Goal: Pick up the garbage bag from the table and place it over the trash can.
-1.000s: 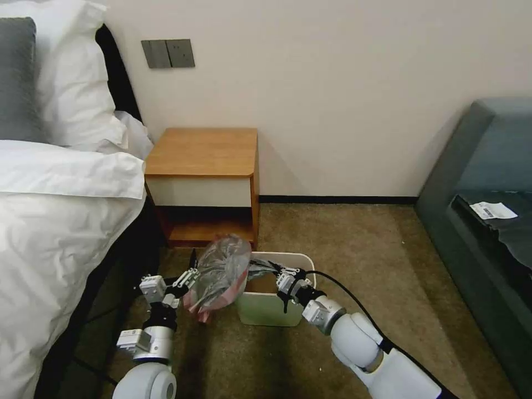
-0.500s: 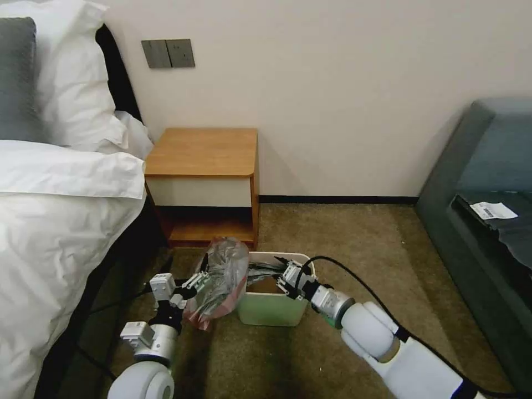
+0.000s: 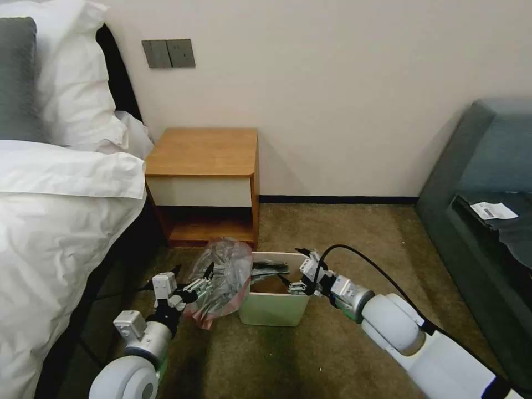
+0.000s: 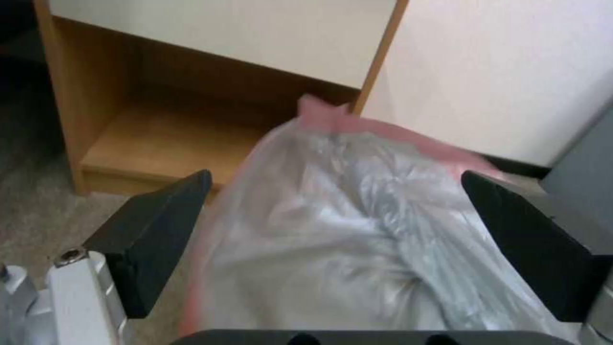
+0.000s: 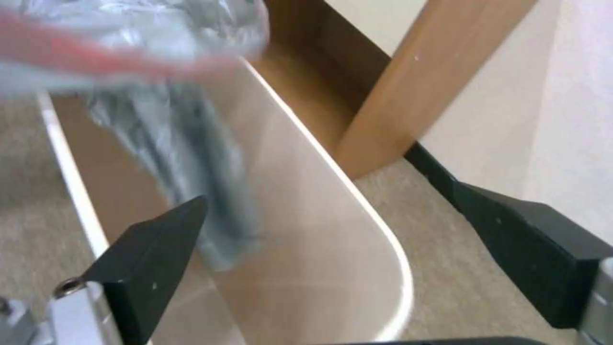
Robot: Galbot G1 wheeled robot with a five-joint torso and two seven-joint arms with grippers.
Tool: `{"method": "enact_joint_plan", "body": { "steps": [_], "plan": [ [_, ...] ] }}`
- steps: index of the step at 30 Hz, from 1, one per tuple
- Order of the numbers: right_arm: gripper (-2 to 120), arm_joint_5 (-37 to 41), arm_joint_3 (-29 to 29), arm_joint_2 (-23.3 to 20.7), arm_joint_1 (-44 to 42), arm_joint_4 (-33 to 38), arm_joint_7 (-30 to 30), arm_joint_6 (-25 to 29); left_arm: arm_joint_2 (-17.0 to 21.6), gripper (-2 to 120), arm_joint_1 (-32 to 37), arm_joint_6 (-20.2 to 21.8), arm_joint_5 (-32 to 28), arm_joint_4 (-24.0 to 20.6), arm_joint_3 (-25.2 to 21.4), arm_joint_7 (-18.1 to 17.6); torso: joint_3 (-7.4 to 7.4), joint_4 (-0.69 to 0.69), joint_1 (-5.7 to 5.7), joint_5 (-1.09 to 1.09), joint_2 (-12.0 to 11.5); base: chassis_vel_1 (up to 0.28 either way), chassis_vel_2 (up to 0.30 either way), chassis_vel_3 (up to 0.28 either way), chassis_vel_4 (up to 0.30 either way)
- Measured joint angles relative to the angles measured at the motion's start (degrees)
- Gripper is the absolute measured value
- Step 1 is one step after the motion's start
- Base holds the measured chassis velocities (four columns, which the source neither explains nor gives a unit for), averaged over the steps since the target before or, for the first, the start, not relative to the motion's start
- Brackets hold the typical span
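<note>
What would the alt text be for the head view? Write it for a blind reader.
A garbage bag droops over the left rim of a trash can on carpet. The left gripper, jaws open, is at the bag; the right gripper, jaws open, hovers above the can's right side. A table stands behind.

My two arms are glossy white rounded shells joined by brushed silver cylindrical wrists. A thin black cable loops off my right forearm. My left gripper [image 3: 200,284] and right gripper [image 3: 298,272] are small silver-and-black metal assemblies. Each carries matte black wedge-shaped fingers [image 4: 153,235] bolted to pale silver brackets, with a round silver screw head at the base of one finger.
</note>
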Motion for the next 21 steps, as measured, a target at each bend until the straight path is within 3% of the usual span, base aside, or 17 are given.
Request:
{"method": "enact_joint_plan", "body": {
  "steps": [5,11,17,21],
  "plan": [
    [100,1.26,3.51,-3.18,-2.78,2.23,-0.60,1.30,0.23,98,-0.80,-0.03,0.30,0.97,1.63,0.02,0.00,0.00,0.00,-0.01,0.00,0.000,0.000,0.000,0.000],
    [100,2.91,4.54,-1.70,-3.18,3.29,1.08,2.74,0.05,98,-1.13,-0.37,1.26,1.49,2.73,-0.02,0.00,0.00,0.00,0.00,0.00,0.000,0.000,0.000,0.000],
    [100,3.06,5.48,1.01,-3.71,2.93,3.17,5.31,-0.02,98,1.41,-0.78,2.75,-4.24,1.36,-0.21,0.00,0.01,0.00,-0.01,0.00,0.000,0.000,0.000,0.000],
    [100,2.85,7.36,3.11,-5.00,2.22,3.46,7.39,-0.89,98,3.46,-0.91,6.27,-12.30,-0.88,-1.86,0.00,0.01,0.00,0.01,0.00,0.000,0.000,0.000,0.000]
  ]
}}
